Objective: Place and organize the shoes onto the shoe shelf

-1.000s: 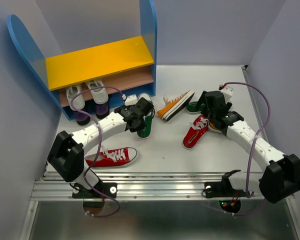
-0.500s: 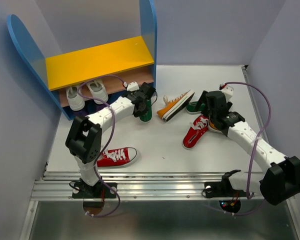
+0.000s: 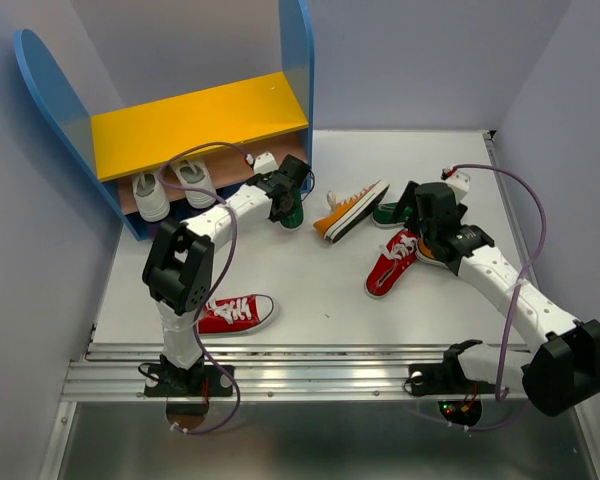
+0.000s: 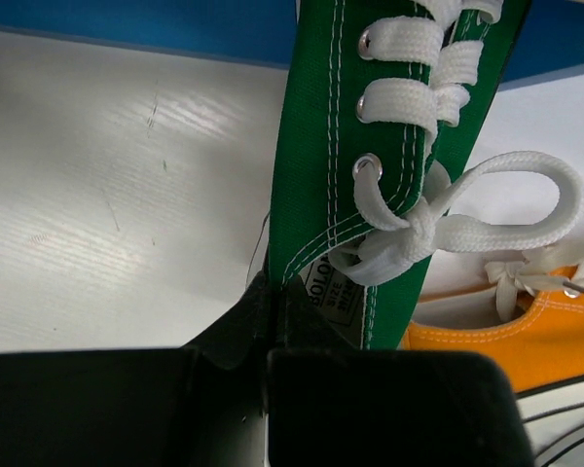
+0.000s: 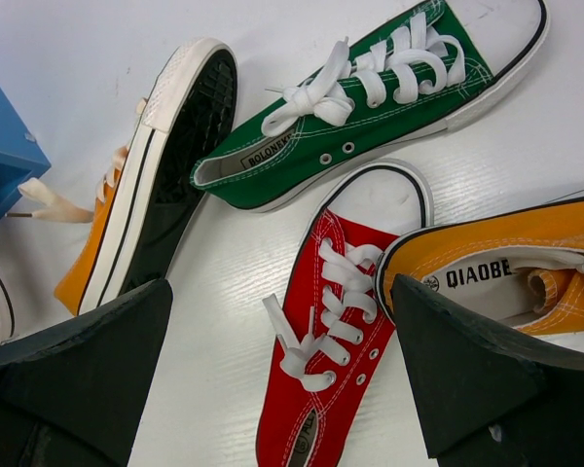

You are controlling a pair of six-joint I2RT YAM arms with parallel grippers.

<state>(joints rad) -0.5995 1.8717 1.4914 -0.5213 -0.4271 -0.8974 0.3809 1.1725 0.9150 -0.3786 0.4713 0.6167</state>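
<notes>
My left gripper (image 3: 288, 200) is shut on the side wall of a green shoe (image 3: 293, 214), held right by the lower right end of the shoe shelf (image 3: 200, 120). In the left wrist view the fingers (image 4: 263, 321) pinch the green canvas (image 4: 311, 146) beside its white laces. My right gripper (image 3: 422, 222) is open and empty, hovering over a red shoe (image 5: 336, 321) that lies between its fingers (image 5: 97, 360). An orange shoe (image 5: 506, 272) touches that red shoe's toe. A second green shoe (image 5: 370, 97) lies beyond.
Two shoes with white toes (image 3: 170, 188) sit on the shelf's lower board. An orange shoe (image 3: 350, 212) lies on its side mid-table. Another red shoe (image 3: 235, 312) lies near the front left edge. The blue side panel (image 3: 298, 60) stands by my left gripper.
My left gripper has carried the green shoe from mid-table back toward the shelf's lower right end. The right arm has barely moved.
</notes>
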